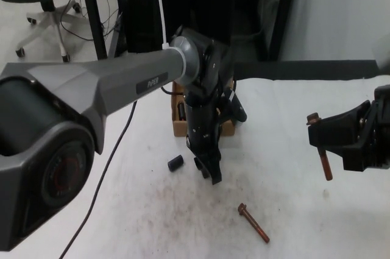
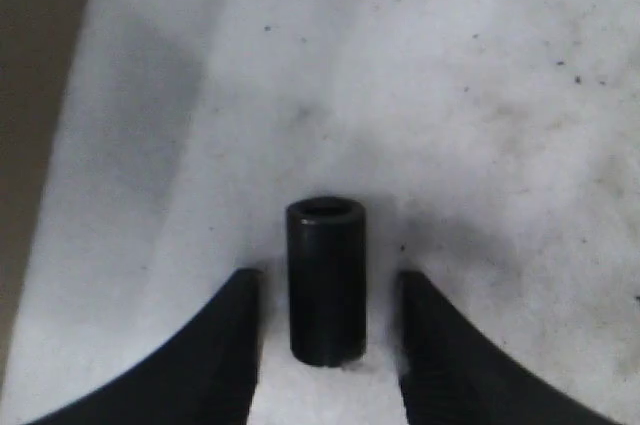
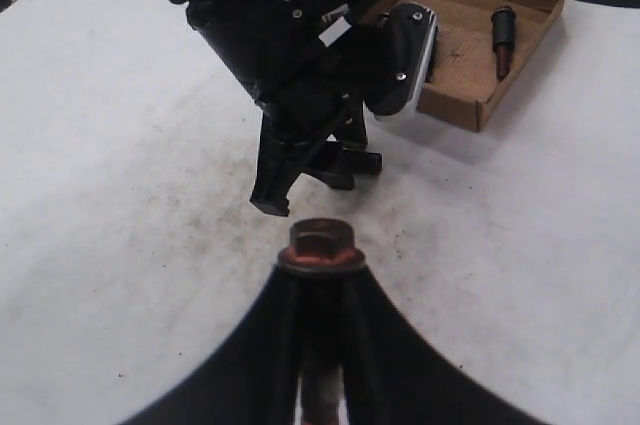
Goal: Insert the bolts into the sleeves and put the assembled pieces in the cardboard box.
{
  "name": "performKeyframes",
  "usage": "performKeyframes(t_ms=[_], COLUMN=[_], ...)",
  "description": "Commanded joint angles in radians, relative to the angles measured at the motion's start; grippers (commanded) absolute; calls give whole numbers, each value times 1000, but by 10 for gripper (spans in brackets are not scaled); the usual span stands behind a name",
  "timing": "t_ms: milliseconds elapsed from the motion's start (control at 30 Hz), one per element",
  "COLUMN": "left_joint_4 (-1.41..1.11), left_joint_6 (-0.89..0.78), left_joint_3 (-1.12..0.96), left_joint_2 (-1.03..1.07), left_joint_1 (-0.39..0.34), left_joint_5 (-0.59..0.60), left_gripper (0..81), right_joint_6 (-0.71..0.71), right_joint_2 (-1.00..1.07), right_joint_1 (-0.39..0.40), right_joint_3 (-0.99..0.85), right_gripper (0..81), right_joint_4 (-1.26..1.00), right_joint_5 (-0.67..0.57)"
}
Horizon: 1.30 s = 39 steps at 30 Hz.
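A short black sleeve [image 1: 175,163] lies on the white bench just left of my left gripper [image 1: 210,172], which points down at the table. In the left wrist view the sleeve [image 2: 327,280] sits in the gap between the open fingers [image 2: 215,365], which do not touch it. My right gripper [image 1: 318,132] hovers at the right, shut on a copper bolt [image 1: 324,160] that hangs down from it. That bolt's hex head [image 3: 325,243] sticks up between the fingers. A second copper bolt [image 1: 253,223] lies loose on the bench in front.
The cardboard box [image 3: 455,105] stands behind the left arm and holds an assembled piece [image 3: 502,35]. The left arm's body [image 1: 122,85] crosses the near left of the bench. A cable [image 1: 113,152] trails over the left side.
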Motion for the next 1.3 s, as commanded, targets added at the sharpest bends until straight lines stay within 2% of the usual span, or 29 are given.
performKeyframes(t_ms=[0,267,667,733,767,833,867,1000,1133,1267], left_joint_4=[-4,-48,-16,-19,-19,-19,-19,-18,-8,41], left_joint_6=[7,7,7,7,7,19,39,21,-116,-248], left_joint_3=[-1,-1,-1,-1,-1,-1,-1,-1,-29,-87], left_joint_2=[1,1,23,25,25,25,25,23,19,-24], left_joint_1=[-6,-6,-1,-1,-1,-1,-1,-1,-1,-1], left_joint_5=[-12,-12,-16,-16,-16,-16,-16,-16,-16,-16], left_gripper=[405,405,403,332,252,36,4,3,3,3], right_joint_6=[1,4,46,46,46,46,46,46,49,141], right_joint_2=[-12,-12,-12,-12,-12,-12,-12,-12,-12,-12], right_joint_1=[-3,-3,-3,-3,-3,-3,-3,-3,-3,-3], right_joint_3=[18,108,109,109,109,109,109,109,109,109], right_gripper=[9,9,9,9,9,9,9,9,9,9], right_joint_4=[-12,-20,-80,-80,-80,-80,-80,-80,-90,-170], right_joint_5=[-16,-16,-16,-16,-16,-16,-16,-16,-16,-16])
